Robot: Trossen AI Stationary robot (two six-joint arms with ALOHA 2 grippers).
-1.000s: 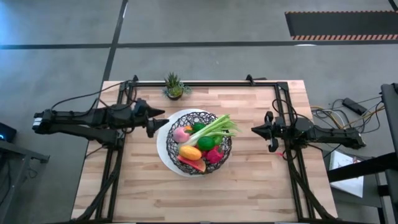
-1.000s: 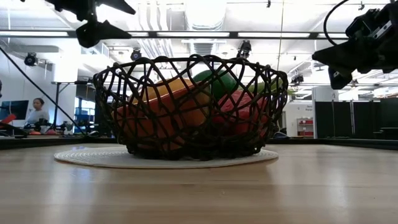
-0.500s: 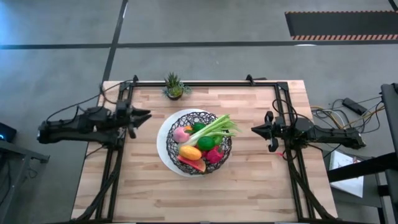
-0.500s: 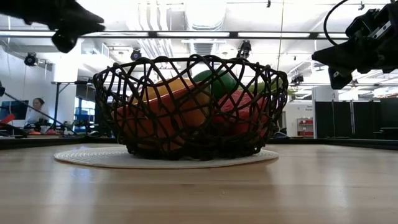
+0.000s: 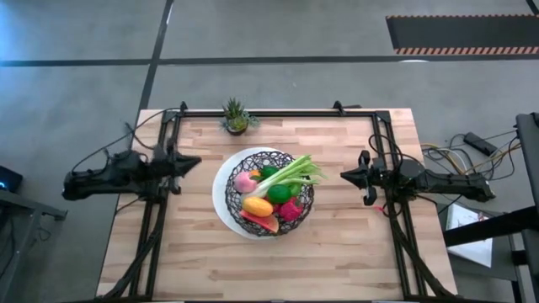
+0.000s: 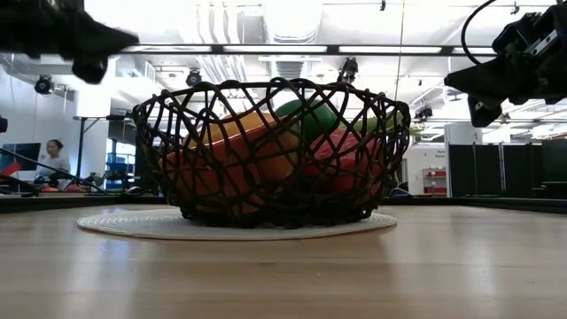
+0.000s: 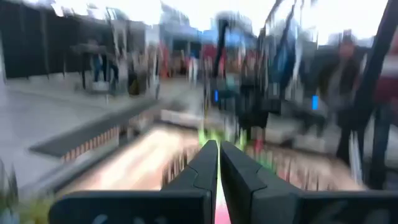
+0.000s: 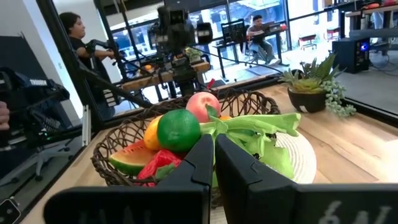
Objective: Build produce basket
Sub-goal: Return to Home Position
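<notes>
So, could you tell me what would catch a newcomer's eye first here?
The black wire basket in the middle of the table, heaped with bright produce, a green celery stalk lying across the top. Either side of it, the left gripper and right gripper hang shut, pointing inward, clear of the basket.

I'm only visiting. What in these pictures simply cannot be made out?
- Low view: the basket wire mesh breaks the produce into coloured patches, so the pieces cannot be counted or named.
- High view: the celery stalk covers whatever lies beneath it.
- Left wrist view: blur smears everything beyond the left gripper, and only streaks of colour show there.
</notes>
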